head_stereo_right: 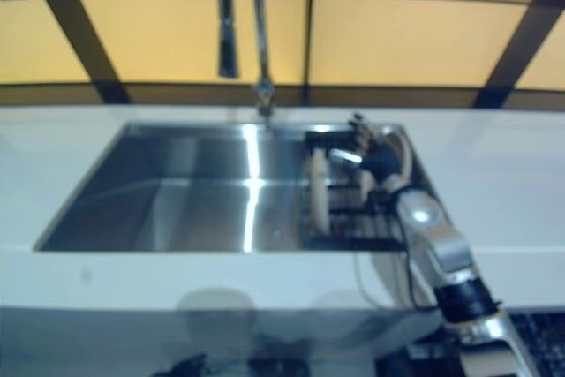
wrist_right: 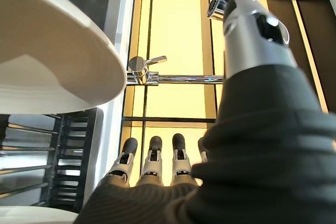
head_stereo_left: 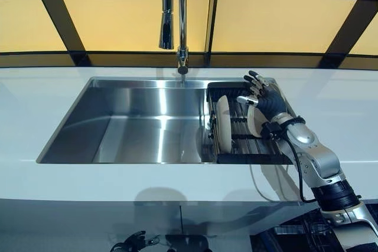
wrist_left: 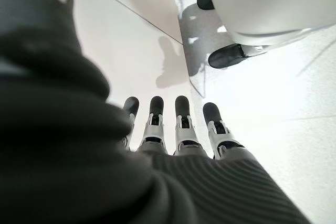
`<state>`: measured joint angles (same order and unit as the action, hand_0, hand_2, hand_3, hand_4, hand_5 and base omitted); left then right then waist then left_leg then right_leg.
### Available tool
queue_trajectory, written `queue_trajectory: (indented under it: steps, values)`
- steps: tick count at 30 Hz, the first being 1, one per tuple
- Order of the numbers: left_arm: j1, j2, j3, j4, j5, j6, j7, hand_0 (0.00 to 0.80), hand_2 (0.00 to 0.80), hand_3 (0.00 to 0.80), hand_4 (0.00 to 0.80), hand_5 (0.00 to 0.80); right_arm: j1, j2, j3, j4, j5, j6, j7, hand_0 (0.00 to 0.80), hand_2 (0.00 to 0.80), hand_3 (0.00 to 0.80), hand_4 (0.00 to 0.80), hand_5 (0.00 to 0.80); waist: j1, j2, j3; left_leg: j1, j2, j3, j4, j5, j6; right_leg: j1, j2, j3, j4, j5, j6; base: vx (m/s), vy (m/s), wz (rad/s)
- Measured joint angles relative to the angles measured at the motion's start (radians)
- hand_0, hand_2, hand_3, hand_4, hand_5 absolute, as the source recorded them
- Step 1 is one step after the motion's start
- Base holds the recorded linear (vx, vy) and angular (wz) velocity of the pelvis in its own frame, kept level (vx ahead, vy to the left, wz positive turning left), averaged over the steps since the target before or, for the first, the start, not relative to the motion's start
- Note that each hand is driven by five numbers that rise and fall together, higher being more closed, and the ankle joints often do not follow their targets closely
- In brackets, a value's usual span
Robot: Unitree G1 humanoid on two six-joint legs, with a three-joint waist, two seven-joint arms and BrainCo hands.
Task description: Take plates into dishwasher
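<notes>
Left hand (wrist_left: 178, 129) idle, fingers straight; right hand (head_stereo_left: 263, 95) open at rack (head_stereo_left: 251, 146). Risk: fingers nudge plate (head_stereo_left: 224, 123), toppling it.

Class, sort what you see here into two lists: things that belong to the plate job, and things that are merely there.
Belongs to the job:
plates standing in the black rack
right hand, fingers straight, at the right plate
left hand, idle, down low

Merely there:
tap
steel sink
white counter
</notes>
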<state>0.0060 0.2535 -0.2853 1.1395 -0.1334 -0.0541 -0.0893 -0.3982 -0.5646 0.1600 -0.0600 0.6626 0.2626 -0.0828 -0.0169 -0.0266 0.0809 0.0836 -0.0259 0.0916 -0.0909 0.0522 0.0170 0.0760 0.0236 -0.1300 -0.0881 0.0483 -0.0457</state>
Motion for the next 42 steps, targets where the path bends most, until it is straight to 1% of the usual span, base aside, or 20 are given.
queue_trajectory:
  steps: [4,8,12,15,18,26,30,36,42]
  values:
    - [0.002,0.0,-0.001,-0.001,0.0,0.002,0.001,0.0,0.0,0.0,0.0,0.0,0.038,0.016,0.0,-0.001,0.018,0.022,-0.005,0.0,0.0,0.0,0.0,0.0,0.0,-0.012,-0.009,0.003,0.0,0.012,0.0,-0.006,0.006,0.0,0.0,0.01,0.0,0.002,0.003,0.023,0.057,-0.07]
    - [0.012,0.005,-0.013,-0.001,0.0,0.002,0.003,0.0,0.0,0.0,0.0,0.0,0.074,0.021,0.0,-0.002,0.022,0.04,-0.009,0.0,0.0,0.0,0.0,0.0,-0.001,-0.02,-0.017,0.003,-0.001,0.014,0.0,-0.008,0.008,-0.001,-0.002,0.013,0.0,0.003,0.004,0.009,0.041,-0.02]
    - [0.013,0.006,-0.016,-0.001,-0.001,0.002,0.003,0.0,0.0,0.0,0.0,0.0,0.089,0.021,0.001,-0.002,0.039,0.073,-0.007,0.0,0.0,0.0,0.0,0.0,-0.001,-0.021,-0.018,0.002,-0.002,0.015,0.0,-0.008,0.009,-0.003,-0.002,0.014,0.0,0.003,0.005,0.004,0.038,-0.01]
    - [0.013,0.006,-0.016,-0.004,-0.002,0.004,0.003,0.0,0.0,0.0,0.0,0.0,0.09,0.021,0.001,-0.002,0.039,0.086,-0.001,0.0,0.0,0.0,0.0,0.0,-0.005,-0.022,-0.02,-0.005,-0.002,0.015,0.0,-0.008,0.009,-0.009,-0.002,0.014,0.0,0.004,0.005,0.001,0.034,0.0]
    - [0.019,0.009,-0.016,-0.004,-0.003,0.004,0.006,0.0,0.0,0.0,0.0,0.0,0.09,0.024,0.009,-0.003,0.039,0.099,0.011,0.0,0.0,0.0,0.0,0.0,-0.021,-0.025,-0.023,-0.006,-0.002,0.014,0.0,-0.005,0.005,-0.01,-0.002,0.014,0.001,0.005,0.006,-0.004,0.032,0.01]
    - [0.019,0.009,-0.017,-0.009,-0.003,0.01,0.01,0.0,0.0,0.0,0.0,0.0,0.091,0.035,0.014,-0.003,0.037,0.136,0.012,0.0,0.0,0.0,0.0,0.0,-0.024,-0.029,-0.025,-0.005,-0.003,0.015,0.0,-0.005,0.006,-0.01,-0.003,0.014,0.0,0.005,0.007,-0.006,0.025,0.0]
    - [0.019,0.009,-0.018,-0.009,-0.003,0.014,0.01,0.0,0.0,0.0,0.0,0.0,0.091,0.036,0.03,-0.009,0.038,0.147,0.013,0.0,0.0,0.0,0.0,0.0,-0.024,-0.03,-0.026,-0.005,-0.003,0.016,0.0,-0.007,0.011,-0.01,-0.003,0.014,0.0,0.006,0.008,0.0,0.0,0.0]
    - [0.017,0.01,-0.029,-0.012,-0.003,0.02,0.011,0.0,0.0,0.0,0.0,0.0,0.098,0.045,0.067,-0.012,0.039,0.176,0.014,0.0,0.0,0.0,0.0,0.0,-0.024,-0.03,-0.026,-0.005,-0.003,0.016,0.0,-0.006,0.01,-0.01,-0.003,0.015,0.001,0.006,0.008,0.0,0.0,0.0]
    - [0.015,0.012,-0.039,-0.014,-0.008,0.024,0.015,0.0,0.0,0.0,0.0,0.0,0.125,0.067,0.104,-0.011,0.037,0.18,0.008,0.0,0.0,0.0,0.0,0.0,-0.023,-0.03,-0.026,-0.005,-0.003,0.017,-0.001,-0.007,0.011,-0.01,-0.003,0.016,0.001,0.007,0.009,0.0,0.0,0.0]
